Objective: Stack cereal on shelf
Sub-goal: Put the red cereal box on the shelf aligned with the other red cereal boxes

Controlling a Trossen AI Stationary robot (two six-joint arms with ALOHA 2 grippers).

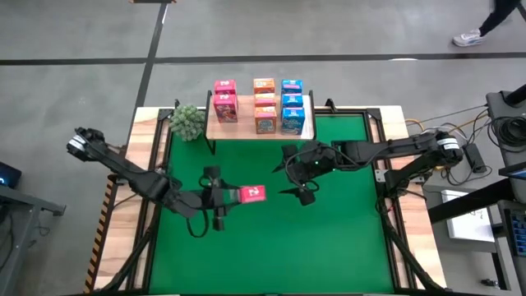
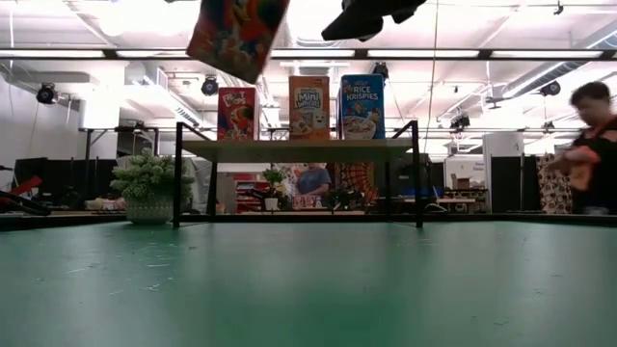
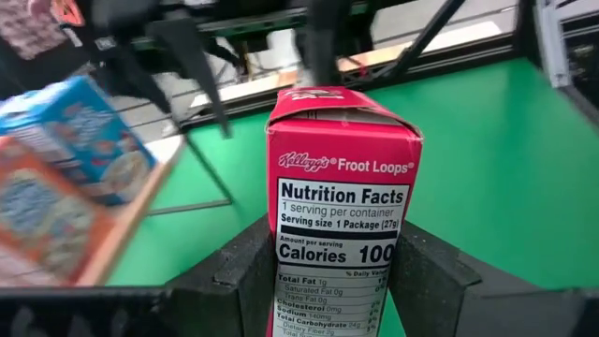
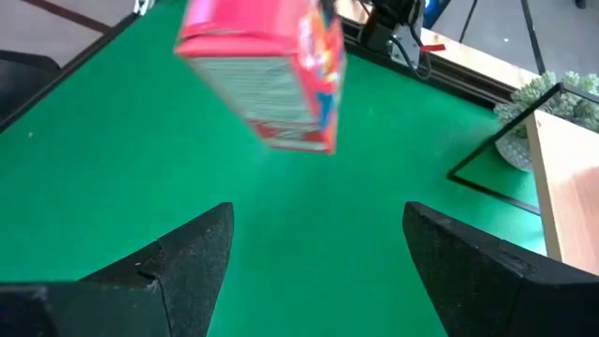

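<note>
Robotics lab or workshop floor, not a home or shop. Evidence: wide open hall with exposed ceiling, long strip lights [image 2: 289, 53] and hanging cables. Grey concrete floor [image 1: 345, 33] with painted lines around the rig. The table [image 1: 123, 214] is a wood-edged bench with a green mat [image 1: 329, 238] on top, hazard-striped tape [image 1: 107, 201] along one edge. Loose cabling and black equipment [image 1: 501, 123] sit beside it on the right. Background in the low view has black stands, racks and more benches. One person [image 2: 590, 145] stands at the far right of the room; another's shoe [image 1: 467, 38] shows on the floor from above.
</note>
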